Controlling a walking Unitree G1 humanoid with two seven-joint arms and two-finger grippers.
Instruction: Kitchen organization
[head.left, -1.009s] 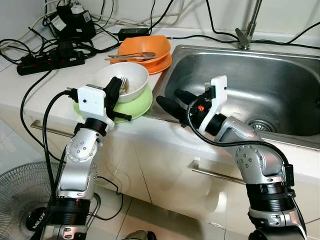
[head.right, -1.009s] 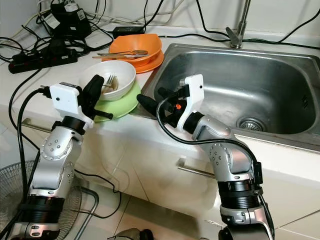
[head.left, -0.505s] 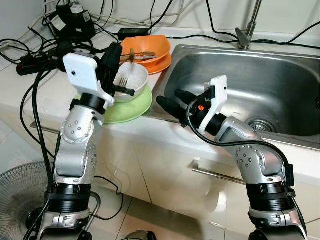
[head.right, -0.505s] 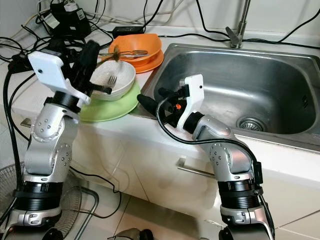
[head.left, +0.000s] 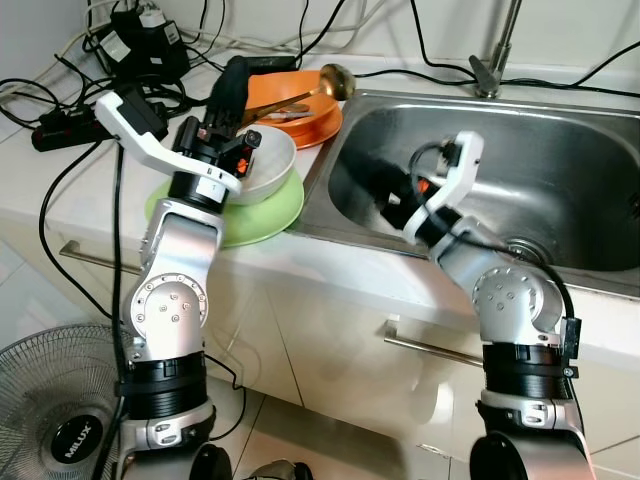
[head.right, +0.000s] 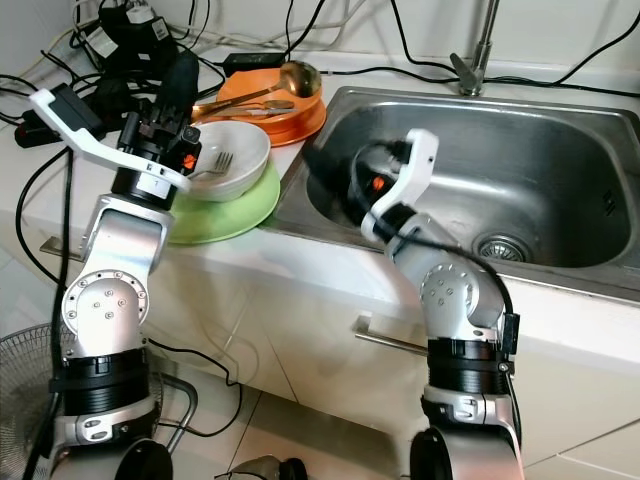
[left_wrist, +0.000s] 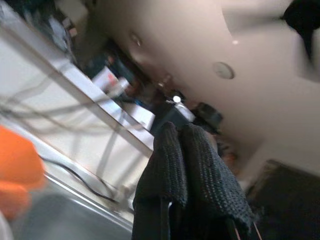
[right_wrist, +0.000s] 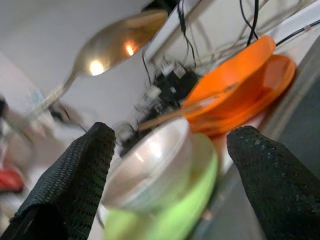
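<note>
Two grippers: left gripper (head.left: 232, 85) raised over the counter, right gripper (head.right: 335, 172) held above the sink (head.left: 560, 190).
Left gripper state: black fingers (left_wrist: 187, 165) pressed together and pointing upward.
Ladle (head.left: 335, 76): brass-coloured, its bowl up in the air on the sink side of the left gripper, its handle slanting down toward that gripper's fingers; I cannot tell whether the fingers actually pinch it.
Right gripper state: fingers (right_wrist: 75, 175) spread wide, nothing between them, pointing toward the stacked dishes.
White bowl (head.left: 262, 165): just below and beside the left gripper, ahead of the right gripper's spread fingers, with a fork (head.right: 218, 160) lying in it.
Green plate (head.left: 270, 210): directly under the white bowl, at the counter's edge.
Orange bowl (head.left: 300, 95): beyond the left gripper, under the ladle, resting on an orange plate (head.left: 325, 128) with a utensil across it.
Drain (head.left: 520, 250): behind the right gripper, near its wrist.
Faucet (head.left: 495, 60): well beyond the right gripper, at the sink's back rim.
Power strip (head.left: 60, 130): on the counter on the outer side of the left gripper, among black cables.
</note>
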